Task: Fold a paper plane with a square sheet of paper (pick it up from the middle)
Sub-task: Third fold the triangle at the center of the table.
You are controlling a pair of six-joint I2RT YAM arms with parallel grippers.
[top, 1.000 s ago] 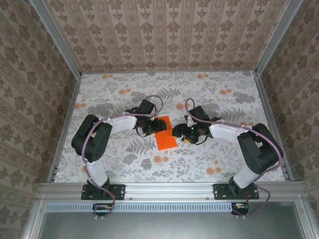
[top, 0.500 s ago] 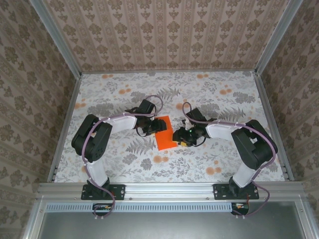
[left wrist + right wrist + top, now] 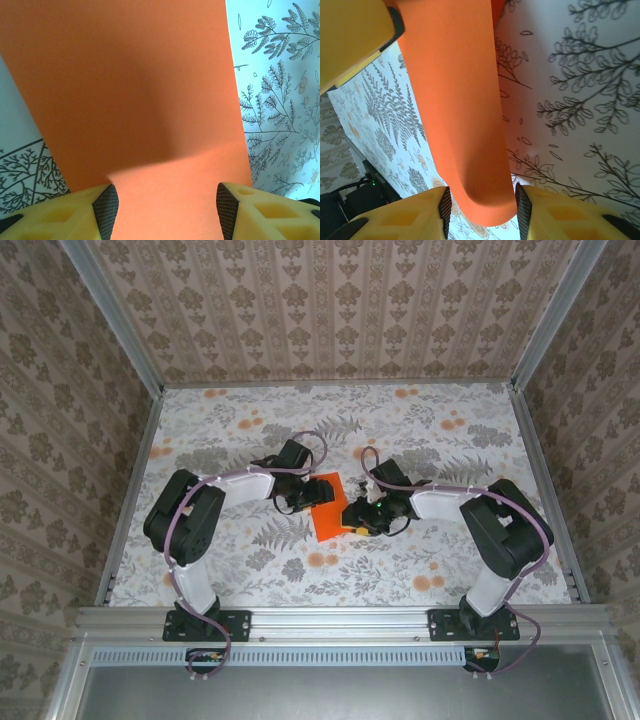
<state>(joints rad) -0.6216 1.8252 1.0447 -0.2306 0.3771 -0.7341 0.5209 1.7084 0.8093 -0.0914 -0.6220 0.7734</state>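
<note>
The square sheet of paper (image 3: pixel 330 508) is bright orange and lies mid-table between the two arms. My left gripper (image 3: pixel 301 498) is over its left part. In the left wrist view the sheet (image 3: pixel 135 90) spreads under and between the fingers, and the left gripper (image 3: pixel 167 210) stands open, its jaws wide apart. My right gripper (image 3: pixel 353 517) is at the sheet's right edge. The right wrist view has the paper (image 3: pixel 460 100) bowed into a rounded curl, and both pads of the right gripper (image 3: pixel 480 205) press on its sides. A yellow finger (image 3: pixel 350 40) of the left gripper sits at the curl's far end.
The table (image 3: pixel 450 450) has a floral cloth with pale-orange flower spots (image 3: pixel 322 560). Patterned walls and metal rails (image 3: pixel 130 490) close it in on three sides. Open cloth lies behind and in front of the grippers.
My right gripper slid left onto the sheet's right edge and closed, bowing the paper up between its pads. The left gripper has stayed put.
</note>
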